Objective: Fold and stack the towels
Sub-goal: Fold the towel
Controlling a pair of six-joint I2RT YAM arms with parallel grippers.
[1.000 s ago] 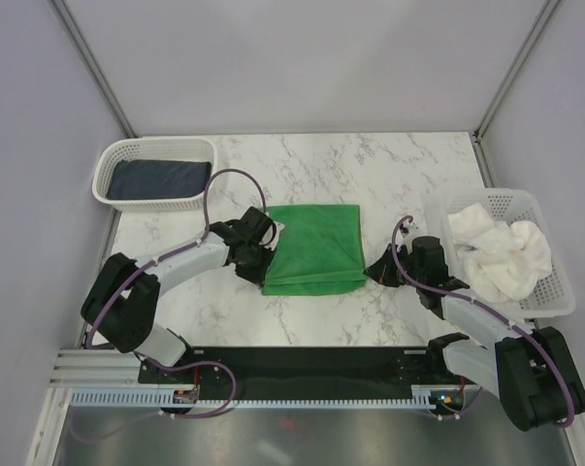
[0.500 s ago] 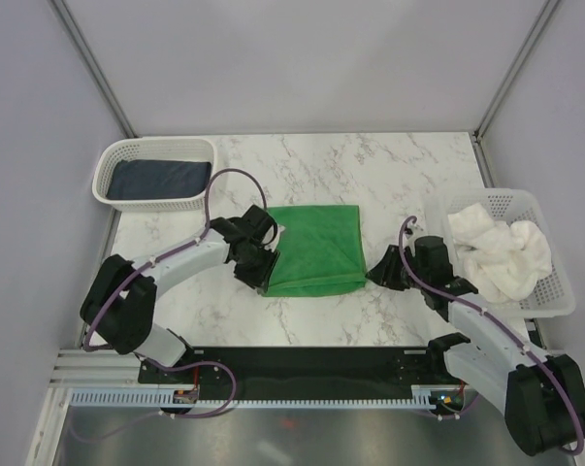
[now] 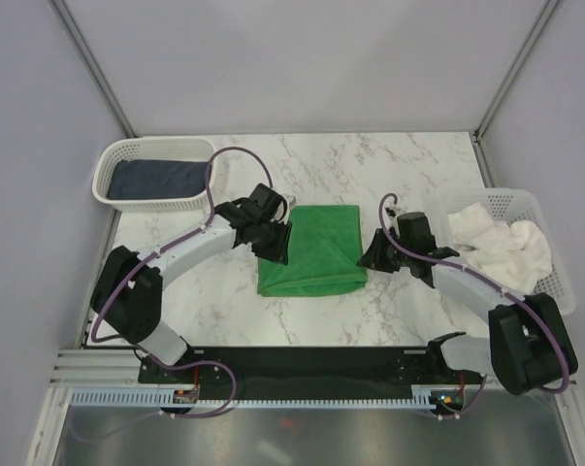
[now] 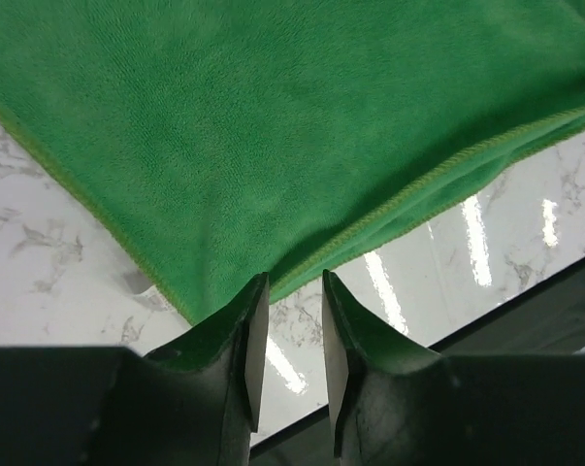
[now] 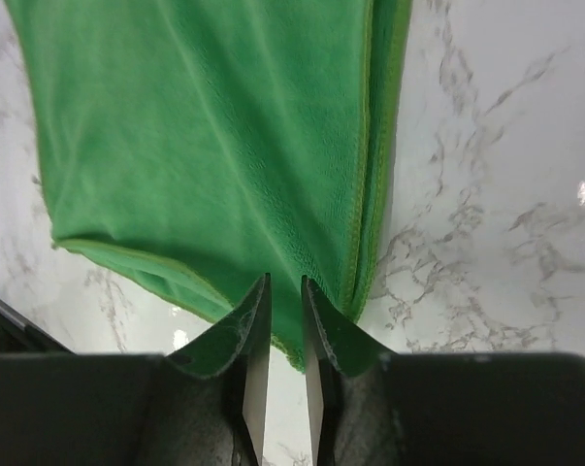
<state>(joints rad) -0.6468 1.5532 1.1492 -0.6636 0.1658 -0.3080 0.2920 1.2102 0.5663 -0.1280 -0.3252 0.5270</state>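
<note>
The fingers of the left hand [image 3: 277, 243] are being held nearly together, with only a narrow slit between them. In the left wrist view the hand [image 4: 292, 282] is being held right at the hemmed corner of the green towel [image 4: 273, 126], which is spreading away toward 12 o'clock. Whether the hem is being pinched cannot be told. The right hand [image 3: 368, 257] is likewise being held with its fingers drawn almost closed. In the right wrist view its tips [image 5: 284, 282] are being held over the doubled edge of the green towel [image 5: 205, 146], and a grasp cannot be confirmed there either.

From above, the green towel [image 3: 311, 248] is being flanked by both hands. It is lying folded on the marble desk [image 3: 350, 165], at 3 o'clock of the left hand and at 9 o'clock of the right hand, touching or just beside each. A white basket [image 3: 156, 144] holding a dark towel [image 3: 156, 180] is sitting at 10 o'clock of the green towel, well apart. A second basket [image 3: 505, 192] with crumpled white towels [image 3: 496, 248] is sitting at 3 o'clock, just beyond the right hand.
</note>
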